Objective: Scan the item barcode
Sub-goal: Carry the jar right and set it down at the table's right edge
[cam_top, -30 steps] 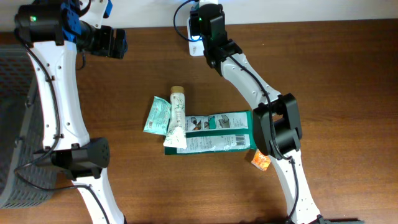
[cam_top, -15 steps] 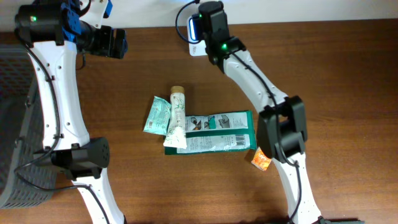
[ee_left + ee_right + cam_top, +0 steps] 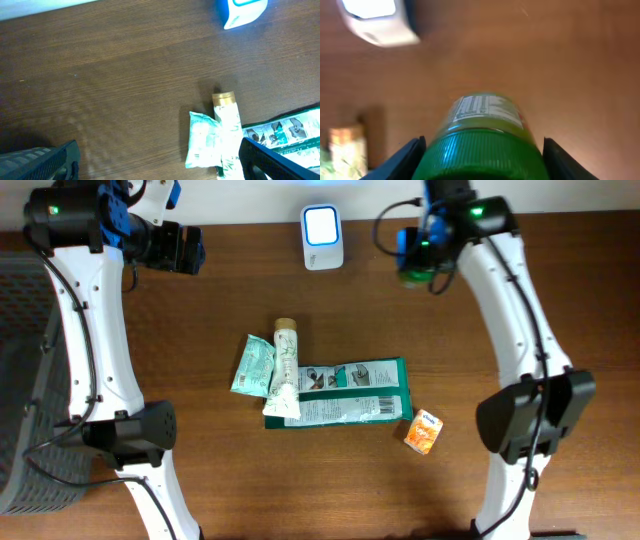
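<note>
My right gripper point(image 3: 415, 255) is shut on a green-lidded jar point(image 3: 482, 140), whose white label with small print faces the camera in the right wrist view. Seen from overhead, the jar point(image 3: 410, 277) hangs over the back of the table, to the right of the white scanner point(image 3: 322, 225) with its lit blue face. The scanner point(image 3: 375, 17) sits at the upper left of the right wrist view, apart from the jar. My left gripper point(image 3: 175, 248) is open and empty at the back left, its fingers point(image 3: 40, 162) wide apart above bare wood.
Mid-table lie a tan-capped tube point(image 3: 285, 365), a teal pouch point(image 3: 253, 367) and flat green packets point(image 3: 350, 392). A small orange packet point(image 3: 423, 431) lies to their right. A dark mesh basket point(image 3: 20, 380) stands at the left edge.
My right arm has swung rightward away from the scanner with the jar, uncovering the scanner's lit face. The left arm has not moved.
</note>
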